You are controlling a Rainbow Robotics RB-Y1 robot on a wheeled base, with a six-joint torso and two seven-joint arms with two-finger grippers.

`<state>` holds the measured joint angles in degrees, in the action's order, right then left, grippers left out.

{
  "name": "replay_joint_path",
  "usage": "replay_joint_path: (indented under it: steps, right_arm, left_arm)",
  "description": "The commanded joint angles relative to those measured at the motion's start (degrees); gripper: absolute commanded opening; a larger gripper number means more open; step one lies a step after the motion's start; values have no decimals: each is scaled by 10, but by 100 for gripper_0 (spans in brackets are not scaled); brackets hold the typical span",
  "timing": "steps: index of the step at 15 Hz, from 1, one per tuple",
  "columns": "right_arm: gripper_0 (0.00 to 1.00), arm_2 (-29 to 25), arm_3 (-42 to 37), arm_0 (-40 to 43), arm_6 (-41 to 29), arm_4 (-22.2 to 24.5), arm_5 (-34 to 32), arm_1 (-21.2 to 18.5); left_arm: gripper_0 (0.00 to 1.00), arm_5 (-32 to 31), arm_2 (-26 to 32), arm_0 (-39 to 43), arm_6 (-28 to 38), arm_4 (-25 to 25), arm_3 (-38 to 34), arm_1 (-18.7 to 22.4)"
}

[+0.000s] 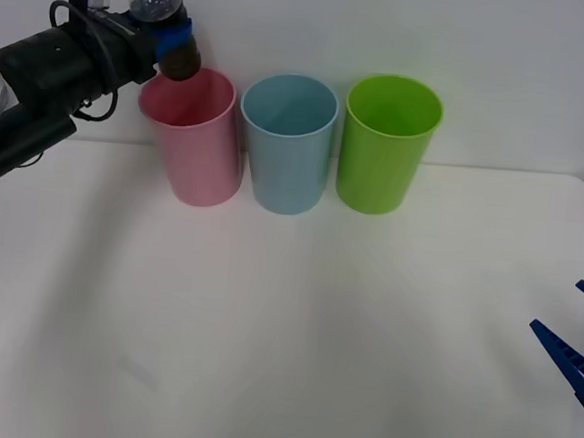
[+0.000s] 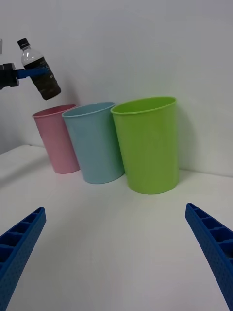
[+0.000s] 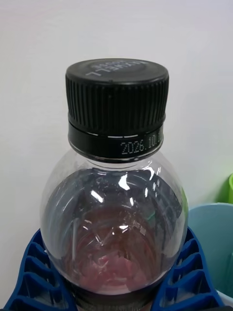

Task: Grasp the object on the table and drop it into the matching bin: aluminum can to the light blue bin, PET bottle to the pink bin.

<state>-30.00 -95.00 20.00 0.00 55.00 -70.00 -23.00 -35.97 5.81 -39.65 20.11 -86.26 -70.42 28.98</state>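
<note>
The left hand (image 1: 167,42) clamps the PET bottle (image 2: 41,76), tilted in the air just above the pink bin (image 1: 194,137)'s rim. The right hand (image 2: 116,252) waits spread wide well above the table (image 1: 284,329).

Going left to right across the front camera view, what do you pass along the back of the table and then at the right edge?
Left end effector shut on the PET bottle above the pink bin → light blue bin → lime green bin → right end effector, open at the table's right edge.
</note>
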Motion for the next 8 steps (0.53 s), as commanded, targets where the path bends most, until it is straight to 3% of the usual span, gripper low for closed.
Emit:
replay_joint_path:
  steps: [1,3,4,5,6,8]
  right_arm:
    - [100,0,0,0,0,0,0,0]
    - [100,0,0,0,0,0,0,0]
    - [100,0,0,0,0,0,0,0]
    - [100,0,0,0,0,0,0,0]
    - [100,0,0,0,0,0,0,0]
    - [100,0,0,0,0,0,0,0]
  left_arm:
    - [0,6,2,-1,-1,-6,-1,-8]
    - [11,7,2,-1,-2,-9,-1,-10]
    - [24,7,1,-1,-2,-9,-1,-10]
    - [95,6,1,-1,-2,-9,0,-10]
    - [100,6,1,-1,-3,-9,-1,-10]
    - [100,6,1,-1,-3,-9,-1,-14]
